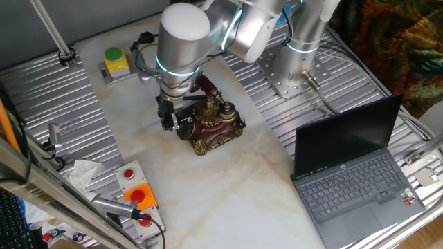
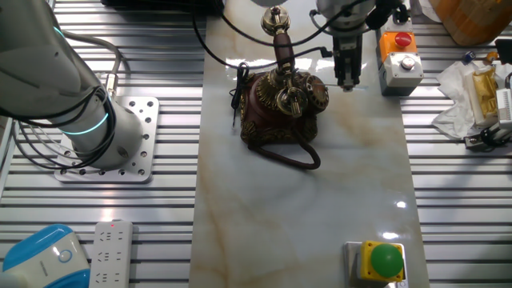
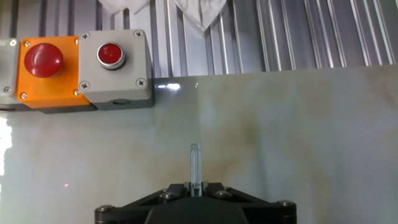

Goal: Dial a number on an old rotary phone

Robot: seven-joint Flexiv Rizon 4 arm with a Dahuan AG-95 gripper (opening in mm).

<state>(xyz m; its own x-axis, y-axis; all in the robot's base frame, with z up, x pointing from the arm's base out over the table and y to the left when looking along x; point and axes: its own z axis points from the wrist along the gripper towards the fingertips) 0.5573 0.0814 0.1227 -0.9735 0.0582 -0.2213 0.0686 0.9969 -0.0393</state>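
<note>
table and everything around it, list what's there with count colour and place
old rotary phone: 1, dark red with brass trim, middle of the marble table, handset on its cradle
black cord: 1, looped on the table at the phone's base
laptop: 1, dark grey, open, on the table's edge
yellow box with green button: 1, at one end of the table
red-button boxes: 1 orange, 2 grey, side by side at the other end
power strip: 1, white, on the ribbed metal
crumpled paper: white, beside the button boxes
arm: 1, silver, over the phone
claw: 1, black, beside the phone, shut on a thin clear stick
</note>
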